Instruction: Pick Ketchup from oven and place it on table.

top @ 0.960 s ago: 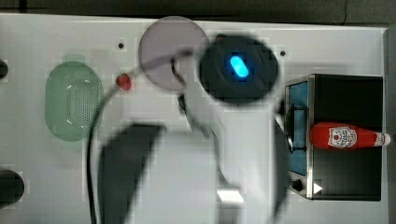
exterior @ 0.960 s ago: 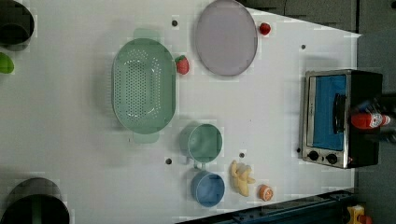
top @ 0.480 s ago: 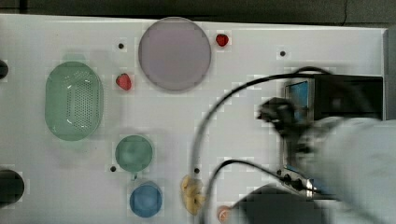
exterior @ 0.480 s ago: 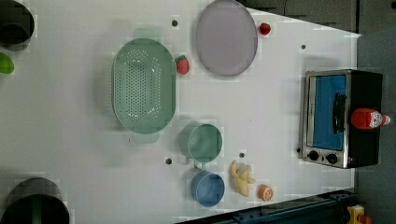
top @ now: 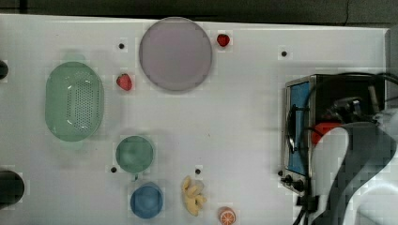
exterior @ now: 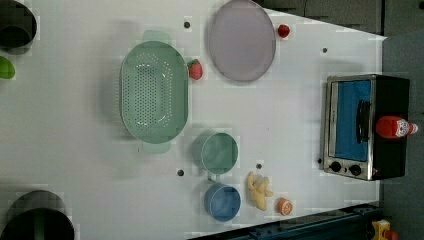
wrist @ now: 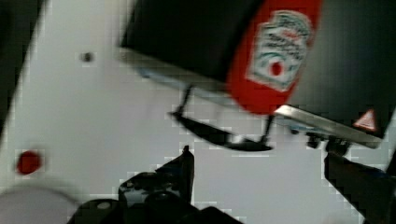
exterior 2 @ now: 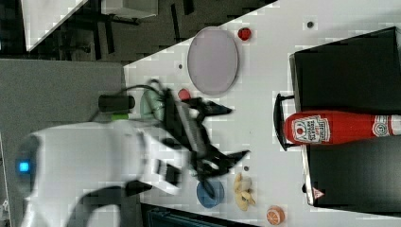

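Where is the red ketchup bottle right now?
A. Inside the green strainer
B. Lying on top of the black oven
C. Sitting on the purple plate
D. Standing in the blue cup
B. The ketchup lies on its side on the black roof of the oven, above the door handle, as the right view shows; the gripper is open and not touching it.

Loose kitchenware and play food, all well apart from the hand.

A green colander [top: 74, 101], a grey plate [top: 175, 53], two strawberries [top: 124, 82] [top: 223, 40], a green cup [top: 134, 154], a blue cup [top: 146, 200], a yellowish peeled piece [top: 193, 195] and an orange slice [top: 227, 216] lie spread out.
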